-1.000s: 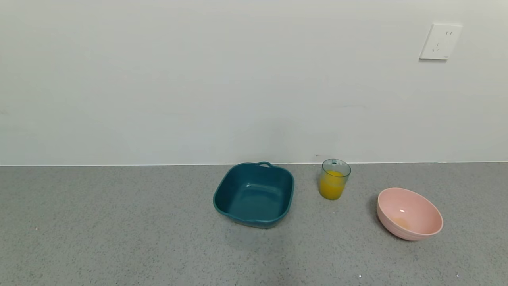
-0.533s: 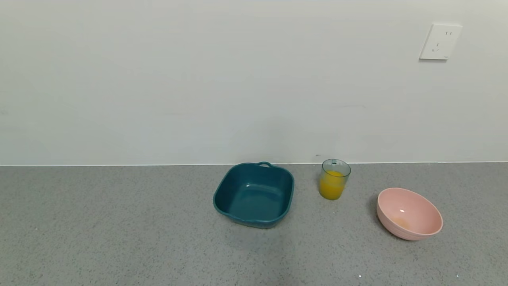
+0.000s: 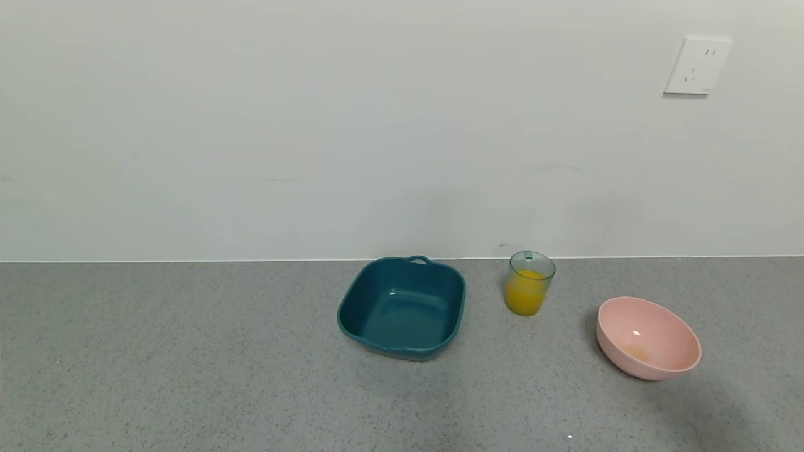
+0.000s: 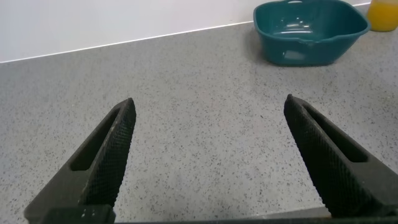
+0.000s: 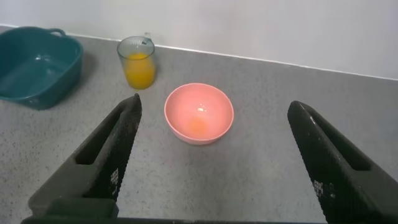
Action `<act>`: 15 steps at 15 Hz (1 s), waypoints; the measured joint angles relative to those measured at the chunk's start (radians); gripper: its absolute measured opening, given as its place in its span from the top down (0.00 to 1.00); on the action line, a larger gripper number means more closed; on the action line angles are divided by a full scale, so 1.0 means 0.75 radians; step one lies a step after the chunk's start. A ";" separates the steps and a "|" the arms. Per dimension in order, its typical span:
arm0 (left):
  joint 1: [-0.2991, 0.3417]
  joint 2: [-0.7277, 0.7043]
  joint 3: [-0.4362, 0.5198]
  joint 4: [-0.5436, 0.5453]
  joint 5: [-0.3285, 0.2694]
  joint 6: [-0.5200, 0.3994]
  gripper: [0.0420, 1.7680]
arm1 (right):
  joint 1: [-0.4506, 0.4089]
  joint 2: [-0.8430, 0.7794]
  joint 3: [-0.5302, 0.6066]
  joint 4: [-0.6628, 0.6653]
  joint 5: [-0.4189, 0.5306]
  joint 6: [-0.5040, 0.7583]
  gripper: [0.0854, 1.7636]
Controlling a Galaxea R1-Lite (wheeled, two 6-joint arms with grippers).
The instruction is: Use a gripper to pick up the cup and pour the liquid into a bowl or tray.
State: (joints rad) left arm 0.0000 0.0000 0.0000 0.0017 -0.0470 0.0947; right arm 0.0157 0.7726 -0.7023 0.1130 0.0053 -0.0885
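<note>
Cup (image 3: 530, 283) upright on the grey bench (image 3: 188, 364) near the wall, holding orange-yellow liquid (image 3: 524, 294) to roughly two-thirds. Just beside it to the left, apart, dark teal tray (image 3: 402, 307), loop handle toward the wall. To the right and nearer, pink bowl (image 3: 647, 338), upright, faint orange trace inside. Left end effector (image 4: 208, 155) spread wide over bare bench, gripping nothing. Right end effector (image 5: 214, 155) likewise wide, gripping nothing, pointed toward the pink bowl.
</note>
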 joint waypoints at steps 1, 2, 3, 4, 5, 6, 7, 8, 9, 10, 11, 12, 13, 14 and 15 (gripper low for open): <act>0.000 0.000 0.000 -0.001 0.000 0.000 0.03 | 0.018 0.092 -0.031 -0.013 -0.002 0.001 0.03; 0.000 0.000 0.000 0.000 -0.001 0.000 0.03 | 0.050 0.188 -0.058 -0.045 -0.009 0.004 0.03; 0.000 0.000 0.000 0.000 0.000 0.000 0.03 | 0.089 0.272 -0.075 -0.076 -0.032 0.006 0.03; 0.000 0.000 0.000 0.000 0.001 0.000 0.03 | 0.134 0.355 -0.087 -0.121 -0.061 0.015 0.03; 0.000 0.000 0.000 0.000 0.000 0.000 0.03 | 0.193 0.439 -0.095 -0.167 -0.094 0.037 0.03; 0.000 0.000 0.000 0.000 0.001 0.001 0.03 | 0.251 0.514 -0.100 -0.204 -0.126 0.062 0.03; 0.000 0.000 0.000 0.000 0.000 0.000 0.03 | 0.309 0.586 -0.107 -0.237 -0.162 0.082 0.03; 0.000 0.000 0.000 0.000 0.001 0.000 0.03 | 0.366 0.661 -0.110 -0.271 -0.200 0.115 0.03; 0.000 0.000 0.000 0.000 0.000 0.000 0.03 | 0.417 0.729 -0.117 -0.315 -0.230 0.155 0.03; 0.000 0.000 0.000 0.000 0.000 0.000 0.03 | 0.463 0.796 -0.117 -0.362 -0.262 0.197 0.03; 0.000 0.000 0.000 0.000 0.000 0.000 0.03 | 0.502 0.869 -0.119 -0.417 -0.291 0.235 0.03; 0.000 0.000 0.000 0.000 0.001 -0.001 0.03 | 0.529 0.938 -0.120 -0.473 -0.322 0.258 0.03; 0.000 0.000 0.000 0.000 0.000 0.000 0.03 | 0.547 1.008 -0.122 -0.531 -0.344 0.281 0.03; 0.000 0.000 0.000 0.000 0.000 0.000 0.03 | 0.559 1.085 -0.125 -0.592 -0.366 0.304 0.03; 0.000 0.000 0.000 0.000 0.000 0.000 0.03 | 0.567 1.155 -0.130 -0.644 -0.390 0.327 0.03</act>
State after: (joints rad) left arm 0.0000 0.0000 0.0000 0.0017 -0.0470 0.0947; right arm 0.4406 1.6385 -0.8000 -0.3698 -0.2872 0.1566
